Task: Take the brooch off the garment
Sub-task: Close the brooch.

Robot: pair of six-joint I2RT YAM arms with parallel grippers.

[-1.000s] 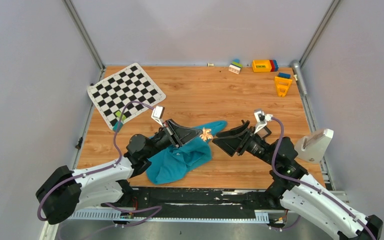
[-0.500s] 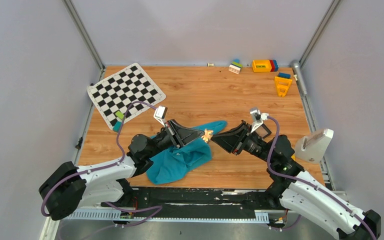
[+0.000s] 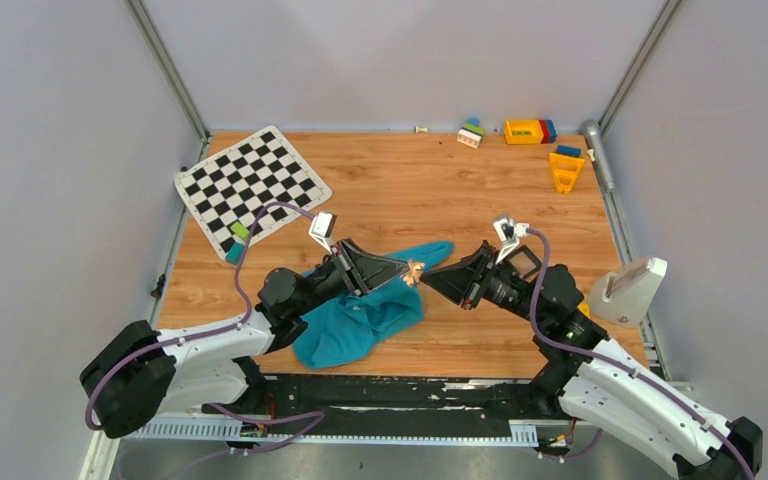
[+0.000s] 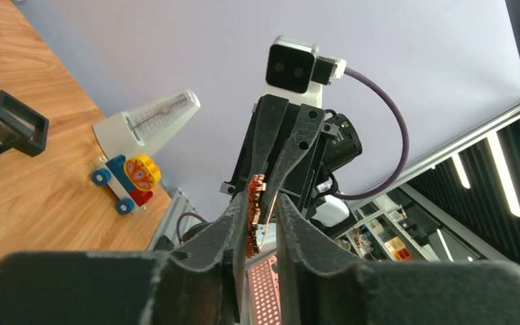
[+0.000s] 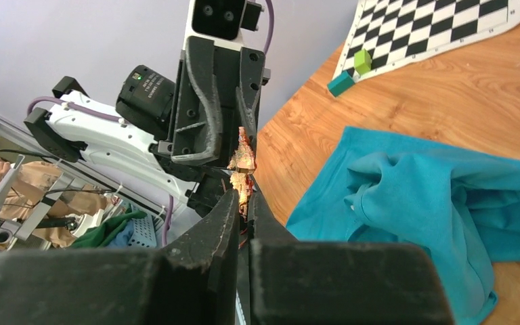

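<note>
the brooch (image 3: pixel 415 267) is up off the garment (image 3: pixel 360 320), hanging over its right edge, right where the two grippers meet. the right gripper (image 3: pixel 426 272) is pinched tight on it, and the left gripper (image 3: pixel 404 266) is cracked open a bit with the brooch in the gap. both reach in high above the table from opposite sides, nose to nose.

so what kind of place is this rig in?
Likely a robot lab test cell: grey panel walls box in a wooden tabletop, with a checkered calibration-style mat and toy blocks as props.
</note>
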